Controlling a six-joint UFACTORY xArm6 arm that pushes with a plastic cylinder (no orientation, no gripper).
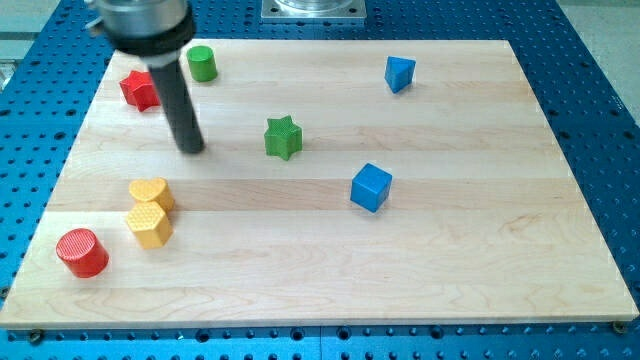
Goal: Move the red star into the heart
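Note:
The red star (138,89) lies near the board's top left corner. The yellow heart (151,192) lies lower down at the left, touching a yellow hexagon (149,225) just below it. My tip (191,149) rests on the board to the right of and below the red star, apart from it, and above and to the right of the heart. The rod's upper part partly hides the star's right edge.
A green cylinder (202,63) stands at the top, right of the red star. A green star (283,137) is near the middle. A blue cube (371,187) is right of centre, a blue block (399,73) at top right. A red cylinder (82,252) is at bottom left.

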